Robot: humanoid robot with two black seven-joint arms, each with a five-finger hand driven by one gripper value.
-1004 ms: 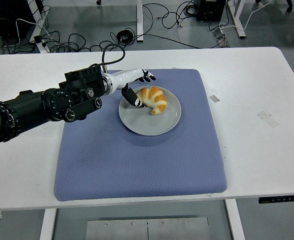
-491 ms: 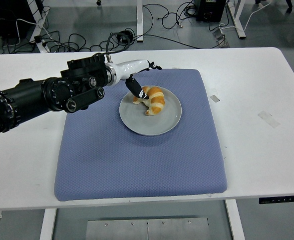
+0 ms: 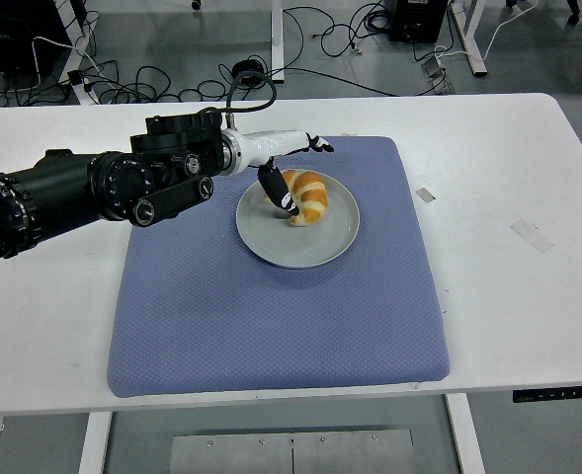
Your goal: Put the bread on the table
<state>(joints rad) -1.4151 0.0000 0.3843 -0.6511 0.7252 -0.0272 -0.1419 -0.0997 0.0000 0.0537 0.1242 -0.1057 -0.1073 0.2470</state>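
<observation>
A golden croissant (image 3: 307,196) lies on a grey plate (image 3: 300,245) at the back middle of a blue mat (image 3: 271,316). My left arm reaches in from the left edge. Its hand (image 3: 298,168) hovers over the plate's far-left rim. The fingers (image 3: 317,145) stretch out flat past the back of the croissant, above the mat. The black thumb (image 3: 278,191) hangs down and touches the croissant's left side. The hand is open and nothing is grasped. The croissant rests on the plate.
Bare white table (image 3: 508,178) surrounds the mat. Two small tape pieces (image 3: 425,195) (image 3: 531,235) lie on its right side. Cables and desk legs are on the floor beyond the far edge.
My left arm has moved right and farther back, carrying the hand from the plate's left rim to above its far-left rim. The croissant has shifted and turned slightly on the plate.
</observation>
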